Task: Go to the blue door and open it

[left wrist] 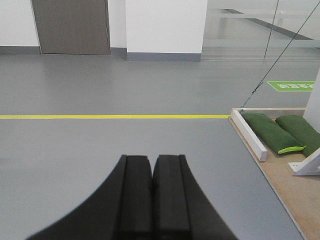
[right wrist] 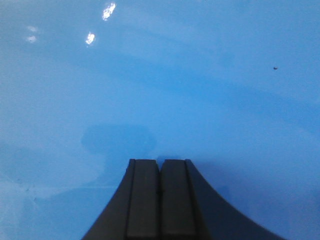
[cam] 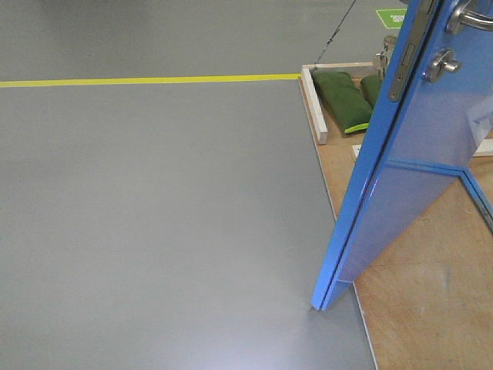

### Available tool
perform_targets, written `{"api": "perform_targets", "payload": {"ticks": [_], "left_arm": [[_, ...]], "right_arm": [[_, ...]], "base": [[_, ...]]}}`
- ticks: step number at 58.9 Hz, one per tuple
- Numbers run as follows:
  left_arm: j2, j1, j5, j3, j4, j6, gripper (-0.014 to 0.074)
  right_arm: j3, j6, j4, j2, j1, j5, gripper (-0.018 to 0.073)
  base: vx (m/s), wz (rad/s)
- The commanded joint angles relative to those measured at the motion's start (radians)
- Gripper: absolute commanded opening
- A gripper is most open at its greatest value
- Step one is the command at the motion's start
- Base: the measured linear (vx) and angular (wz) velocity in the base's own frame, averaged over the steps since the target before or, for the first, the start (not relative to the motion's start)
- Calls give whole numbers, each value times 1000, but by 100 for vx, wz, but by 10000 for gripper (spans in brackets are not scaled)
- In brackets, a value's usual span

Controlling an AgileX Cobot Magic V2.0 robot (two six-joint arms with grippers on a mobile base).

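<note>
risk: my right gripper [right wrist: 160,172], pads pressed together, could skid off the blue door [right wrist: 200,75] — glossy, flat, nothing to catch | door stands ajar at right of front view, rounded silver lever handle [cam: 470,17] high up | left gripper [left wrist: 152,167] closed too, empty, over matte grey floor [left wrist: 100,150]

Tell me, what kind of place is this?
Probably a test hall or lab: a grey floor with a yellow line, and a blue door on a wooden platform with green bags.
</note>
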Motion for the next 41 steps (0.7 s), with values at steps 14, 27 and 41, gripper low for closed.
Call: {"api": "perform_targets", "payload": {"ticks": [14,27,41], "left_arm": [[-14,0,-78,-20,-6,-7,73],[-14,0,-78,-20,-6,-7,73],[-14,0,-78,-20,-6,-7,73]], "right_arm": [[-32,-13,46,-51,5,-10,-1],[-32,-13,46,-51,5,-10,-1],[-32,-13,46,-51,5,-10,-1]], "base": [[4,3],[6,5],[7,7]]}}
